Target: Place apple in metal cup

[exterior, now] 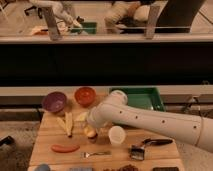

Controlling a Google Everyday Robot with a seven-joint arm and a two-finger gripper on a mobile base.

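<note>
My gripper point(91, 125) hangs at the end of the white arm that reaches in from the right, over the middle of the wooden table point(45, 137). The apple point(89, 131), peach-orange, shows right at the gripper's tip. Directly under it stands the small dark metal cup point(93, 140), mostly hidden by the apple and the gripper. I cannot tell whether the apple rests in the cup or is held just above it.
A white cup point(116, 135) stands just right of the metal cup. A purple bowl point(54, 101), an orange bowl point(85, 95) and a green tray point(140, 98) are at the back. Yellow food pieces point(67, 123), a sausage point(65, 148), a fork point(96, 154) and a brush point(145, 147) lie around.
</note>
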